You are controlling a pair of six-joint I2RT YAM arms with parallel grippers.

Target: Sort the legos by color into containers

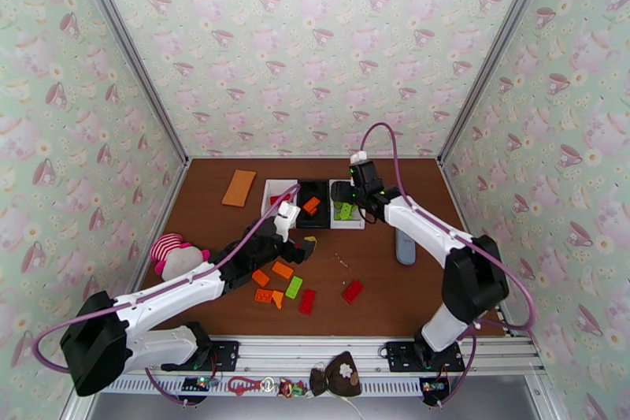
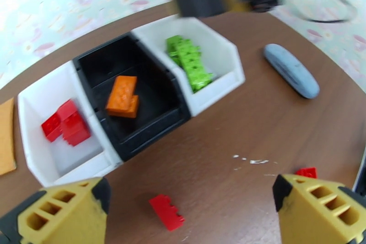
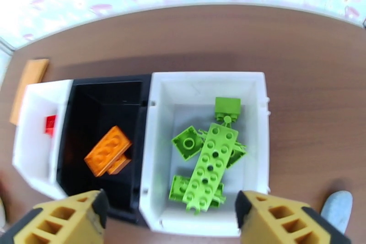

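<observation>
Found right jaws spread above green bricks point(image 3: 209, 163) lying in the right white bin point(image 3: 206, 78) at the far edge of the bench point(image 1: 394, 299), left jaws spread above loose bricks point(image 1: 293, 287) nearer its front edge; judged drop step, next requiring a pinch on a red brick point(image 2: 167, 212).

Brown table point(image 1: 394, 295) inside pale green walls point(image 1: 315, 43) patterned with pink teacups. Ahead of the yellow fingers point(image 3: 283, 219) of the right gripper point(image 3: 168, 208), a white bin point(image 3: 206, 80) of lime green bricks point(image 3: 209, 167); toward the left finger, a black bin point(image 3: 105, 98) with orange bricks point(image 3: 107, 149), then another white bin point(image 3: 34, 149) with red bricks point(image 3: 50, 125).
</observation>
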